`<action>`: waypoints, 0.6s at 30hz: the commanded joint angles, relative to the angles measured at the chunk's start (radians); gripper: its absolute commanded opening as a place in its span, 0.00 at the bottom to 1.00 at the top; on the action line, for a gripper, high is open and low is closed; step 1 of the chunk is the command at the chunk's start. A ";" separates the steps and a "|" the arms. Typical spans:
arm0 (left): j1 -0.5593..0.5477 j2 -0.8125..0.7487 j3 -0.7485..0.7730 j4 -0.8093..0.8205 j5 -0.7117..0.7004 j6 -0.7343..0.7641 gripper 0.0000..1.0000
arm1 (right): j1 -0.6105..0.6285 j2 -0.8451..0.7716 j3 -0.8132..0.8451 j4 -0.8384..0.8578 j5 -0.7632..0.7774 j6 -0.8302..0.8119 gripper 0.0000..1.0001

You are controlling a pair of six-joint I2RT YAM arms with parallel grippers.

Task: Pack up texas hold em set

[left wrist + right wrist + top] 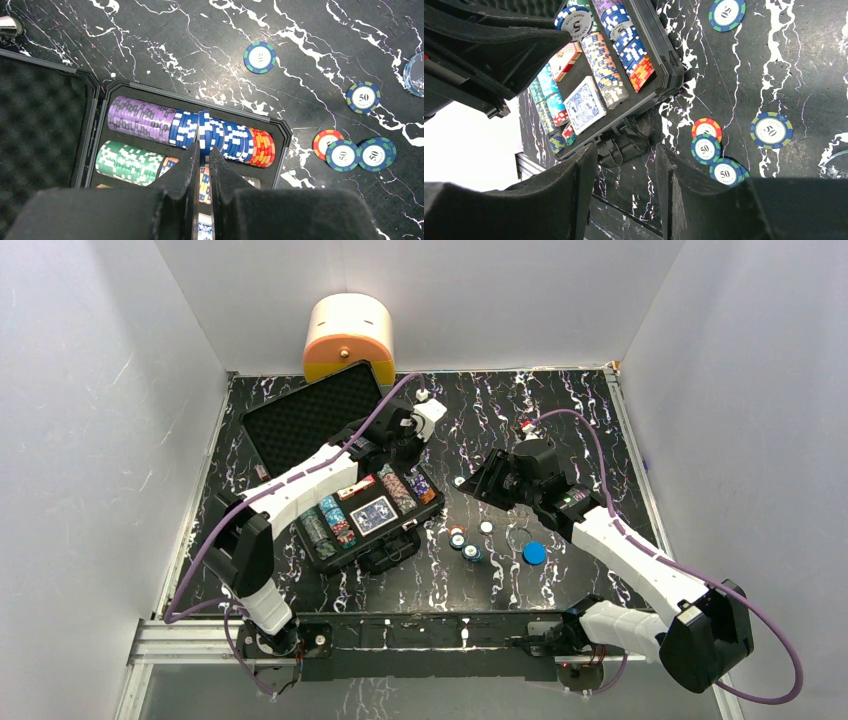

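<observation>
The black briefcase [300, 420] lies open at the left, its foam lid flat behind the tray [280, 131]. The tray holds rows of purple, blue, orange and green poker chips, a blue card deck [585, 104] and a red deck [564, 60]. My left gripper [204, 150] is shut on a blue-and-white chip [204, 131], held edge-on over the blue part of the far row; the chip also shows in the right wrist view [574, 22]. My right gripper [626, 150] is open and empty above the table, right of the case. Loose chips [462, 543] lie there.
Several loose chips lie on the black marbled table: one apart [259, 57], one [363, 96], and a touching group of three [343, 155]. A blue disc [534, 553] and a clear ring [517, 536] lie near them. A cream-and-orange container [348, 335] stands behind the lid.
</observation>
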 commanded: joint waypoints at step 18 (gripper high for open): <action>0.005 0.069 -0.001 -0.035 -0.035 0.036 0.00 | 0.000 -0.017 0.000 0.047 0.000 0.004 0.56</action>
